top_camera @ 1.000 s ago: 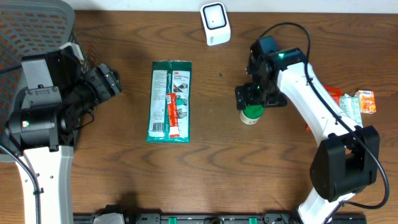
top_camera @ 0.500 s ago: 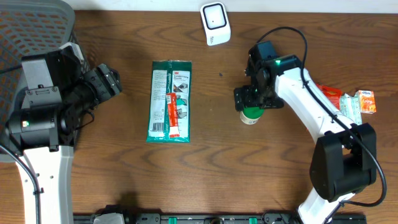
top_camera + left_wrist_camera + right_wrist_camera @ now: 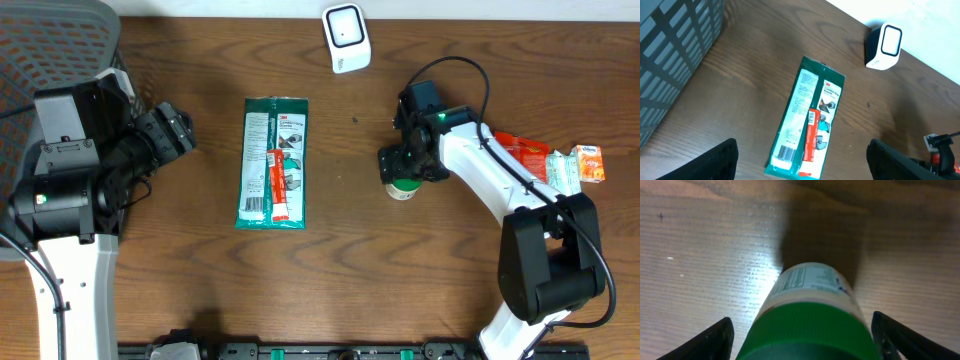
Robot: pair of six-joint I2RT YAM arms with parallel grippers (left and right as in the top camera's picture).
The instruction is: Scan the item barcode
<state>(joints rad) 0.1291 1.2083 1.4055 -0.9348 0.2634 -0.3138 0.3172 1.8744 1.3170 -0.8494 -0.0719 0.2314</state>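
Brown wooden table [image 3: 350,280] carries the white green-capped bottle [image 3: 810,325] between the open right jaws; close them evenly, keeping it upright; the left jaws stand open, empty.

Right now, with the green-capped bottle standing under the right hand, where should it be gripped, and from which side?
Grip the green cap of the bottle, coming straight down from above. The bottle stands upright and is round, so the cap's sides give two opposite faces to squeeze. The right hand hangs over it, open, with a finger to each side, so it is probably lined up for this.
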